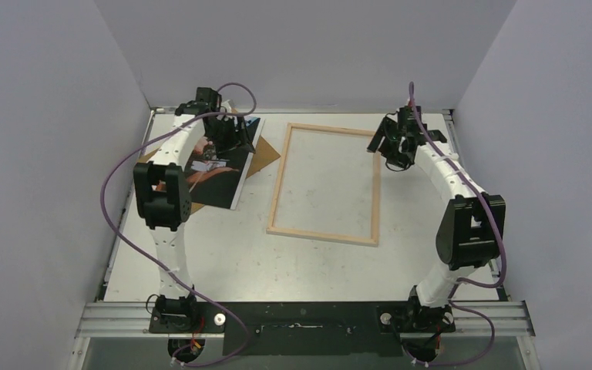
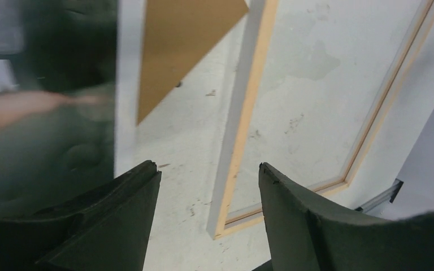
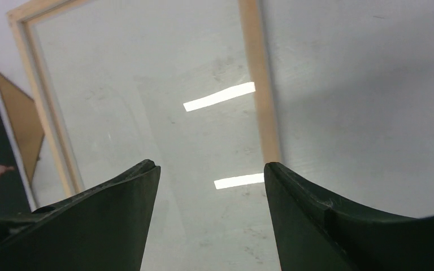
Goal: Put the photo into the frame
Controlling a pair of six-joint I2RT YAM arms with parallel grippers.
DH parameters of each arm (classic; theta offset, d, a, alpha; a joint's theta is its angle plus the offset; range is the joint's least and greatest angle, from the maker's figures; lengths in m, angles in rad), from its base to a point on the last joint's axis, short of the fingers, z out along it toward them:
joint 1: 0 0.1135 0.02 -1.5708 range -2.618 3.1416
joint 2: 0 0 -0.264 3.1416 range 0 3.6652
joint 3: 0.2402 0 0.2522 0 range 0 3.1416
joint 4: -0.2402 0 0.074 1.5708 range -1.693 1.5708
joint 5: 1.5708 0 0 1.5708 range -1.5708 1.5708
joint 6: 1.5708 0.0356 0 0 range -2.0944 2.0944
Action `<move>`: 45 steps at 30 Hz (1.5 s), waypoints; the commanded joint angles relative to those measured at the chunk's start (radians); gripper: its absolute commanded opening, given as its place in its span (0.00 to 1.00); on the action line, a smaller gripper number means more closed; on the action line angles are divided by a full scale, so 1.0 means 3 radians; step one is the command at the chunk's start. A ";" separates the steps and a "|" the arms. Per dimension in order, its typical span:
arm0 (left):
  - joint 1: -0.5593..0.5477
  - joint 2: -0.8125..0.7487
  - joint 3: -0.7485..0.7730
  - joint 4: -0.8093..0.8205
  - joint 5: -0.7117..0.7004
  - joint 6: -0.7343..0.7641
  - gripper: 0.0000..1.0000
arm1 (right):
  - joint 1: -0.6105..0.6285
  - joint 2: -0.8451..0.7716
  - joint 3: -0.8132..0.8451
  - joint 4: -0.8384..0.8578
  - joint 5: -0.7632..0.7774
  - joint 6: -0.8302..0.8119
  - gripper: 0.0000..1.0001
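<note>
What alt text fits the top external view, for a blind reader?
An empty wooden frame lies flat at centre. Left of it the photo rests on a brown board, the left hand open over it; the right hand, open, is at the frame's far right corner.

Looks like a robotics lab cell: plain grey wall panels around a scuffed white tabletop, aluminium rail under the arm bases.

1 photo, 1 frame w/ 1 pane, 1 brown board, 1 table, 2 arms (left arm, right arm), 2 grippers (left gripper, right gripper), 2 fingers ea., 2 purple cables.
</note>
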 commanded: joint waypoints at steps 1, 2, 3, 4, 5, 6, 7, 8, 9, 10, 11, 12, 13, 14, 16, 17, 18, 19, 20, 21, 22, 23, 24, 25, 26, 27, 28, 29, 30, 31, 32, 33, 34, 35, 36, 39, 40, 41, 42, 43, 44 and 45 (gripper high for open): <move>0.0262 -0.0432 -0.0050 -0.0050 -0.0413 0.0125 0.63 | 0.0446 -0.0120 0.0031 0.0673 -0.0095 0.0373 0.69; 0.0305 -0.0467 -0.0117 -0.0043 -0.0468 0.0121 0.63 | 0.0565 -0.0089 0.0047 0.0809 -0.0118 0.0527 0.69; 0.0345 -0.0502 -0.0181 -0.0035 -0.0532 0.0114 0.63 | 0.0694 -0.0054 0.0052 0.0965 -0.0152 0.0703 0.69; 0.0378 -0.0531 -0.0247 -0.0026 -0.0598 0.0104 0.63 | 0.0819 -0.0011 0.0057 0.1120 -0.0167 0.0868 0.68; 0.0414 -0.0567 -0.0317 -0.0019 -0.0665 0.0089 0.63 | 0.0962 0.0034 0.0064 0.1280 -0.0154 0.1050 0.68; 0.0445 -0.0592 -0.0387 -0.0003 -0.0723 0.0061 0.62 | 0.1095 0.0079 0.0074 0.1405 -0.0121 0.1228 0.68; 0.0480 -0.0622 -0.0478 0.0032 -0.0758 0.0021 0.62 | 0.1228 0.0134 0.0105 0.1517 -0.0077 0.1383 0.68; 0.0501 -0.0651 -0.0577 0.0095 -0.0758 -0.0041 0.62 | 0.1359 0.0231 0.0155 0.1598 -0.0067 0.1500 0.68; 0.0583 -0.0671 -0.0668 0.0160 -0.0719 -0.0108 0.61 | 0.1463 0.0316 0.0248 0.1610 -0.0079 0.1585 0.67; 0.0654 -0.0685 -0.0757 0.0230 -0.0632 -0.0180 0.60 | 0.1563 0.0428 0.0357 0.1565 -0.0114 0.1698 0.67; 0.0698 -0.0692 -0.0829 0.0303 -0.0540 -0.0237 0.59 | 0.1660 0.0556 0.0494 0.1486 -0.0209 0.1802 0.65; 0.0741 -0.0690 -0.0894 0.0361 -0.0480 -0.0274 0.58 | 0.1721 0.0685 0.0662 0.1375 -0.0280 0.1917 0.65; 0.0762 -0.0677 -0.0931 0.0384 -0.0478 -0.0297 0.58 | 0.1787 0.0832 0.0747 0.1329 -0.0371 0.2064 0.64; 0.0773 -0.0664 -0.0952 0.0392 -0.0498 -0.0307 0.57 | 0.1847 0.0960 0.0827 0.1319 -0.0459 0.2194 0.62; 0.0791 -0.0654 -0.1008 0.0395 -0.0568 -0.0313 0.55 | 0.1987 0.1167 0.0916 0.1393 -0.0551 0.2352 0.60; 0.0800 -0.0654 -0.1038 0.0411 -0.0597 -0.0318 0.55 | 0.2058 0.1230 0.0961 0.1391 -0.0518 0.2367 0.60; 0.0815 -0.0658 -0.1075 0.0432 -0.0631 -0.0334 0.54 | 0.2132 0.1285 0.1004 0.1346 -0.0458 0.2346 0.60; 0.0826 -0.0659 -0.1107 0.0451 -0.0682 -0.0353 0.53 | 0.2191 0.1328 0.1061 0.1311 -0.0411 0.2312 0.60; 0.0849 -0.0663 -0.1144 0.0465 -0.0732 -0.0383 0.53 | 0.2241 0.1385 0.1129 0.1265 -0.0367 0.2283 0.60; 0.0872 -0.0670 -0.1187 0.0495 -0.0764 -0.0404 0.52 | 0.2282 0.1444 0.1214 0.1198 -0.0333 0.2244 0.60; 0.0892 -0.0678 -0.1231 0.0531 -0.0778 -0.0419 0.51 | 0.2318 0.1506 0.1313 0.1123 -0.0310 0.2197 0.60; 0.0917 -0.0684 -0.1264 0.0543 -0.0781 -0.0454 0.50 | 0.2353 0.1564 0.1401 0.1020 -0.0271 0.2147 0.60; 0.0936 -0.0684 -0.1294 0.0550 -0.0768 -0.0483 0.50 | 0.2388 0.1610 0.1464 0.0980 -0.0236 0.2137 0.60; 0.0948 -0.0684 -0.1334 0.0582 -0.0754 -0.0498 0.50 | 0.2416 0.1658 0.1496 0.0952 -0.0219 0.2175 0.60; 0.0954 -0.0684 -0.1374 0.0611 -0.0759 -0.0509 0.49 | 0.2440 0.1707 0.1511 0.0957 -0.0215 0.2229 0.60; 0.0960 -0.0678 -0.1399 0.0635 -0.0765 -0.0513 0.49 | 0.2460 0.1759 0.1541 0.0945 -0.0205 0.2259 0.59; 0.0965 -0.0659 -0.1411 0.0645 -0.0766 -0.0499 0.48 | 0.2473 0.1818 0.1590 0.0874 -0.0175 0.2259 0.59; 0.0964 -0.0632 -0.1404 0.0638 -0.0774 -0.0466 0.47 | 0.2487 0.1873 0.1666 0.0784 -0.0135 0.2243 0.59; 0.0966 -0.0613 -0.1388 0.0605 -0.0802 -0.0424 0.46 | 0.2492 0.1935 0.1735 0.0720 -0.0111 0.2204 0.59; 0.0967 -0.0600 -0.1376 0.0579 -0.0845 -0.0387 0.46 | 0.2492 0.1990 0.1796 0.0670 -0.0105 0.2176 0.59; 0.0967 -0.0590 -0.1373 0.0553 -0.0879 -0.0359 0.45 | 0.2495 0.2033 0.1854 0.0604 -0.0081 0.2127 0.58; 0.0967 -0.0588 -0.1390 0.0549 -0.0899 -0.0336 0.45 | 0.2493 0.2074 0.1906 0.0575 -0.0076 0.2086 0.58; 0.0967 -0.0592 -0.1413 0.0557 -0.0889 -0.0326 0.45 | 0.2492 0.2099 0.1942 0.0581 -0.0094 0.2027 0.58; 0.0967 -0.0596 -0.1440 0.0557 -0.0876 -0.0327 0.45 | 0.2492 0.2116 0.1982 0.0570 -0.0092 0.1967 0.58; 0.0967 -0.0609 -0.1494 0.0572 -0.0867 -0.0328 0.44 | 0.2492 0.2133 0.2011 0.0571 -0.0094 0.1914 0.58; 0.0967 -0.0629 -0.1672 0.0694 -0.0816 -0.0352 0.44 | 0.2492 0.2176 0.2056 0.0600 -0.0114 0.1857 0.59; 0.0964 -0.0621 -0.1683 0.0685 -0.0839 -0.0352 0.44 | 0.2499 0.2192 0.2052 0.0618 -0.0124 0.1868 0.59; 0.0971 -0.0597 -0.1667 0.0642 -0.0877 -0.0345 0.43 | 0.2497 0.2217 0.2049 0.0627 -0.0139 0.1893 0.59; 0.0972 -0.0580 -0.1639 0.0590 -0.0899 -0.0334 0.43 | 0.2497 0.2247 0.2047 0.0636 -0.0162 0.1923 0.59; 0.0972 -0.0568 -0.1625 0.0558 -0.0912 -0.0329 0.42 | 0.2497 0.2284 0.2053 0.0652 -0.0204 0.1951 0.59; 0.0971 -0.0566 -0.1626 0.0547 -0.0918 -0.0330 0.41 | 0.2497 0.2300 0.2056 0.0661 -0.0220 0.1958 0.59; 0.0972 -0.0576 -0.1631 0.0556 -0.0917 -0.0337 0.41 | 0.2502 0.2322 0.2057 0.0683 -0.0231 0.1956 0.59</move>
